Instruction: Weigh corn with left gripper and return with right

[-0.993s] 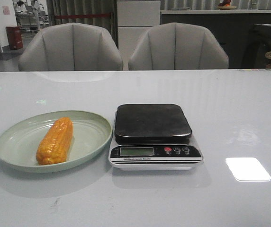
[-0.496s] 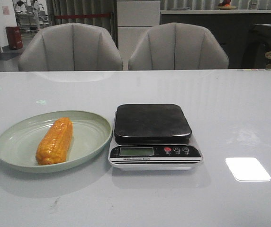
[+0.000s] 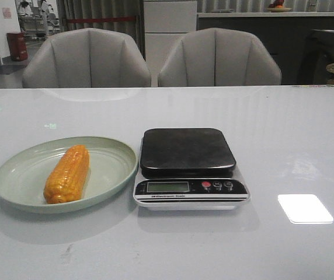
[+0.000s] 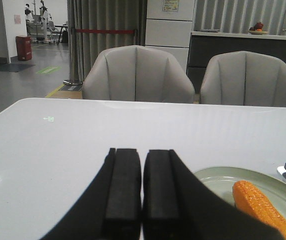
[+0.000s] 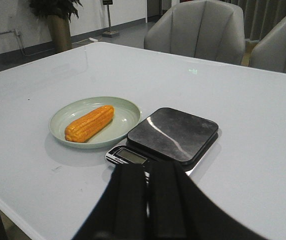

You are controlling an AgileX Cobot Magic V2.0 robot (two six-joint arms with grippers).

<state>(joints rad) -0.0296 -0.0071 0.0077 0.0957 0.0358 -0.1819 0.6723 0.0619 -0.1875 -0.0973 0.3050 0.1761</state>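
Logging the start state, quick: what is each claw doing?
Left claw: closed, holding nothing.
Right claw: closed, holding nothing.

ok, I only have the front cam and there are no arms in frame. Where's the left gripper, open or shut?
Observer: The left gripper is shut and holding nothing. It is over the table, short of the plate.
Operator: Can its camera see the corn?
Observer: Yes. In the left wrist view the corn lies in the plate, apart from the gripper.
Operator: And the right one?
Observer: The right gripper is shut and empty too. Its camera looks across the scale toward the plate.
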